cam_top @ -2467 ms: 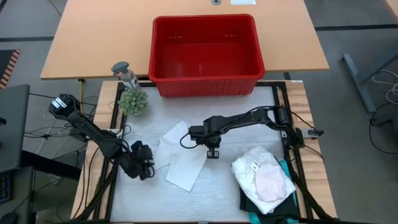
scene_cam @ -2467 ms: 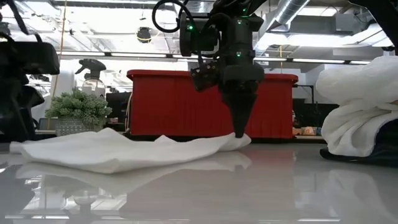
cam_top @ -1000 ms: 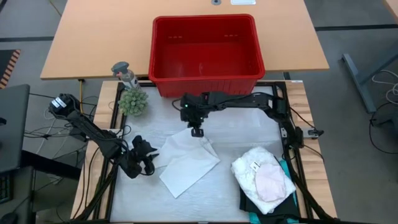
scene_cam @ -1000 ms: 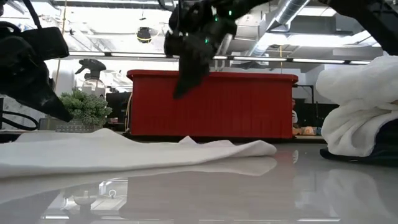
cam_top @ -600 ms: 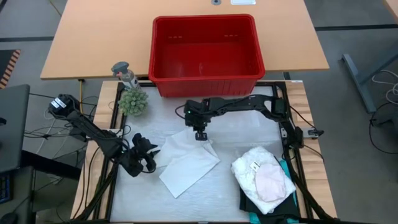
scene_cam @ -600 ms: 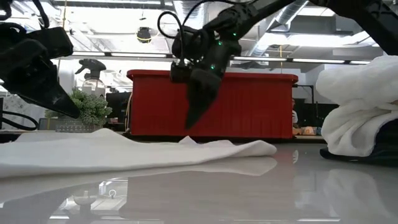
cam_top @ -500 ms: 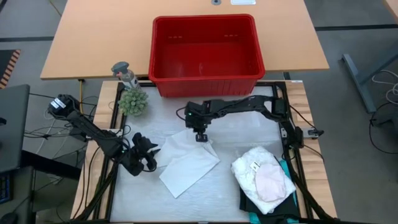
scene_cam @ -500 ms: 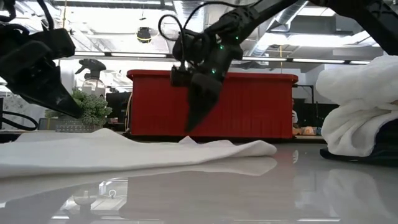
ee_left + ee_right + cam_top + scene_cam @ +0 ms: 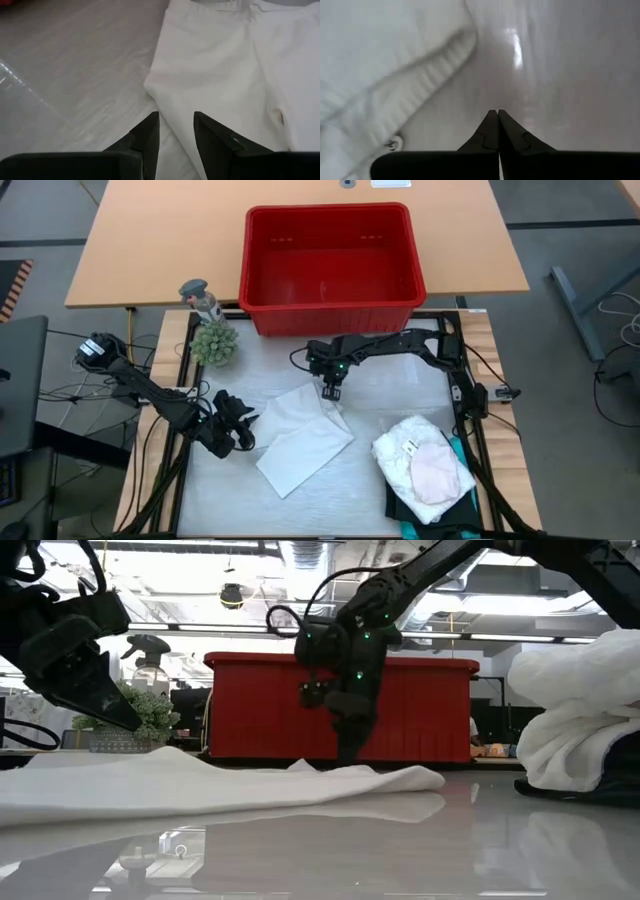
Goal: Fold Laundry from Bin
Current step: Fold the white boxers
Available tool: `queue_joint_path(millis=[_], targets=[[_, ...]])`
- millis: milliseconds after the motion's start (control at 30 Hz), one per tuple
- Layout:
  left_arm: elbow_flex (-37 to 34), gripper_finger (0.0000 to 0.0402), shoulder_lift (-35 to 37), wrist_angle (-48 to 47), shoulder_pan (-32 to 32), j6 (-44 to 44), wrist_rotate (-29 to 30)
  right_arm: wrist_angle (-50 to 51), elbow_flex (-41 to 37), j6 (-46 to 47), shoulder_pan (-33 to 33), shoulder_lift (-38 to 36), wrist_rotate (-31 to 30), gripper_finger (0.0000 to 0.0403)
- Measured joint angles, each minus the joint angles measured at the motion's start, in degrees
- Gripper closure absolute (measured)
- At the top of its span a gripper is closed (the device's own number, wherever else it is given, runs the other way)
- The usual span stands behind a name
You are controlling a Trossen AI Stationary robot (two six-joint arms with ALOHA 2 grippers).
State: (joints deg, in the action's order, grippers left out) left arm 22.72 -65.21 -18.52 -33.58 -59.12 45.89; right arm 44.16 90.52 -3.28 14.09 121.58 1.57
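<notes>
The small white cloth point(image 9: 300, 435) lies folded flat on the table's middle; it also shows in the low view point(image 9: 200, 785). My right gripper point(image 9: 331, 392) is shut and points down at the cloth's far right corner. In the right wrist view its tips point(image 9: 494, 114) stand over bare table beside the cloth's hem point(image 9: 435, 55). My left gripper point(image 9: 240, 425) is open and empty just left of the cloth, its fingers point(image 9: 175, 120) facing the cloth's left edge point(image 9: 165, 95). The red bin point(image 9: 330, 255) stands empty at the far side.
A stack of folded laundry point(image 9: 420, 460), the white lacy top uppermost with teal and black cloth beneath, sits at the near right. A small potted plant point(image 9: 214, 342) and a spray bottle point(image 9: 200, 298) stand at the far left. Black frame rails point(image 9: 455, 380) line the table's sides.
My right gripper has come down from above the cloth's far edge, gone toward the bin, and tipped to point down by the cloth's far right corner. My left gripper has edged toward the cloth. The cloth has shifted on the table.
</notes>
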Motion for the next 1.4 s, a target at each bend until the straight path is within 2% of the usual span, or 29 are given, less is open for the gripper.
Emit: queue_joint_path(millis=[100, 233, 367, 567, 800, 1067, 1200, 1267, 1400], targets=[[0.0, 0.0293, 0.0, 0.0, 0.1, 0.0, 0.0, 0.2, 1.0, -1.5, -0.2, -1.6, 1.1, 0.0384], [0.0, 0.0293, 0.0, 0.0, 0.1, 0.1, 0.2, -5.3, 3.0, -3.0, -1.8, -2.7, 1.5, 0.0383], [0.0, 0.0293, 0.0, -0.1, 0.1, 0.2, 0.5, -9.9, 2.9, -3.2, -3.0, -1.0, 4.7, 0.0383], [0.0, 0.0293, 0.0, 0.0, 0.1, 1.0, 0.6, -12.7, 3.1, -3.6, -3.5, 1.5, 4.5, 0.0383], [0.0, 0.0293, 0.0, 0.0, 0.1, 1.0, 0.6, -9.1, 3.2, -0.6, -2.3, 4.9, 3.8, 0.0383], [0.0, 0.0293, 0.0, 0.0, 0.1, 1.0, 0.8, -2.3, 3.1, 4.8, 1.1, 3.3, -5.2, 0.0383], [0.0, 0.0293, 0.0, 0.0, 0.1, 1.0, 1.1, 0.0, 3.0, 7.6, 2.8, 3.1, -5.4, 0.0383], [0.0, 0.0293, 0.0, 0.1, 0.1, 1.0, 1.1, 0.3, 3.0, 7.5, 3.4, 2.7, -3.5, 0.0382], [-0.1, 0.0293, 0.0, 3.7, 0.1, 2.9, 1.2, 1.1, 3.3, 3.3, 3.0, 0.0, -0.9, 0.0372]])
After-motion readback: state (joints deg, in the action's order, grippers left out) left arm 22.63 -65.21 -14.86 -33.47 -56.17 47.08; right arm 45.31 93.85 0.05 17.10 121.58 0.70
